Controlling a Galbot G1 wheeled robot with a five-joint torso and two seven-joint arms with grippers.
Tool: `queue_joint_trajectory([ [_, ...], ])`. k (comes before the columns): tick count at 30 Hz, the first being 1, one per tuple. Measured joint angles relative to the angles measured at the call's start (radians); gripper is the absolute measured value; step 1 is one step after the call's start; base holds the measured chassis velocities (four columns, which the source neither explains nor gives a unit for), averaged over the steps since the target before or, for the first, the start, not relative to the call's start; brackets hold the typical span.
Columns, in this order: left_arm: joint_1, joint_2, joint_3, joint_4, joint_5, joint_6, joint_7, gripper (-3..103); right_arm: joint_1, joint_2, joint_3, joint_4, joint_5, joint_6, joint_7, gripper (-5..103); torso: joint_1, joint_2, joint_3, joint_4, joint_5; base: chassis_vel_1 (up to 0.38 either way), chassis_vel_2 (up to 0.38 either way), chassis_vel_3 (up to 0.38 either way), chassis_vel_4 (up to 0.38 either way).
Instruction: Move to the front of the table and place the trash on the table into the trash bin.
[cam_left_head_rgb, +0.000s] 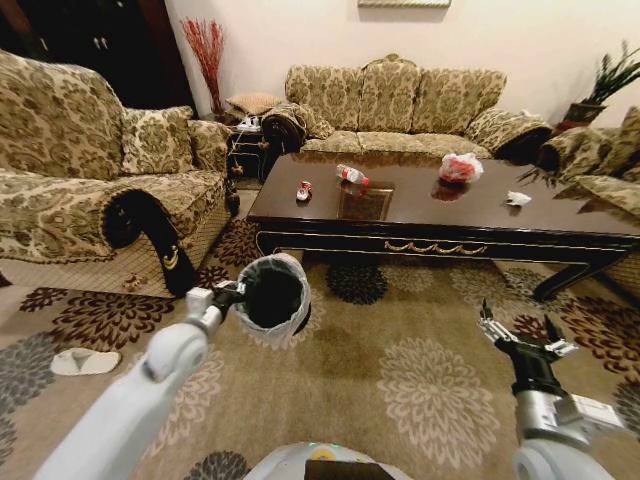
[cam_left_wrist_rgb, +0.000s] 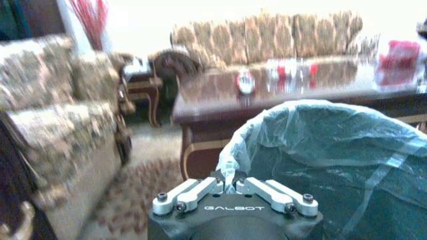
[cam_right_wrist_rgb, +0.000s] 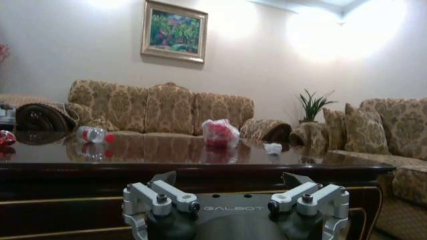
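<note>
The dark glossy table (cam_left_head_rgb: 480, 215) stands ahead across the carpet. On it lie a red-and-white wrapper (cam_left_head_rgb: 303, 190), a clear bottle (cam_left_head_rgb: 351, 175), a red-and-white bag bundle (cam_left_head_rgb: 460, 168) and a white paper scrap (cam_left_head_rgb: 518, 198). My left gripper (cam_left_head_rgb: 232, 295) is shut on the liner rim of the black trash bin (cam_left_head_rgb: 273, 295), held above the carpet short of the table's left end. In the left wrist view the gripper (cam_left_wrist_rgb: 229, 186) pinches the liner of the bin (cam_left_wrist_rgb: 333, 160). My right gripper (cam_left_head_rgb: 515, 328) hangs open and empty, low on the right. The right wrist view shows this gripper (cam_right_wrist_rgb: 230, 181) below the table edge (cam_right_wrist_rgb: 200, 162).
A patterned armchair (cam_left_head_rgb: 90, 190) stands on the left, a long sofa (cam_left_head_rgb: 400, 105) behind the table, and another seat (cam_left_head_rgb: 610, 165) on the right. A white slipper (cam_left_head_rgb: 85, 361) lies on the carpet at left. Open carpet (cam_left_head_rgb: 420, 330) stretches between me and the table.
</note>
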Motion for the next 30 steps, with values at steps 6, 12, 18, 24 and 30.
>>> queue_joint_trajectory([
  [6,0.004,0.000,-0.024,-0.095,-0.061,0.012,-0.057,4,0.005,-0.009,0.002,-0.009,0.002,0.020,-0.012,100,0.003,0.009,0.006,-0.0001,-0.0002,0.000,0.000,0.000,0.000],
  [12,0.025,-0.004,-0.033,-0.114,-0.070,0.009,-0.063,4,0.003,-0.013,0.004,-0.004,0.004,0.026,-0.014,100,0.007,0.029,0.021,0.0000,-0.0003,0.000,0.000,0.000,0.000],
  [18,0.028,-0.003,-0.033,-0.121,-0.070,0.010,-0.063,4,-0.003,-0.026,0.005,0.009,0.004,0.020,-0.012,100,0.015,0.057,0.041,-0.0001,-0.0003,0.000,0.000,0.000,0.000],
  [24,0.028,-0.003,-0.031,-0.113,-0.068,0.010,-0.063,4,-0.007,-0.028,0.000,0.020,-0.005,0.008,-0.014,100,0.022,0.080,0.058,-0.0001,-0.0003,0.000,0.000,0.000,0.000],
  [30,0.025,-0.006,-0.038,-0.095,-0.055,0.010,-0.074,4,-0.013,-0.033,-0.002,0.032,-0.016,-0.009,-0.017,100,0.030,0.105,0.074,-0.0001,-0.0003,0.000,0.000,0.000,0.000],
])
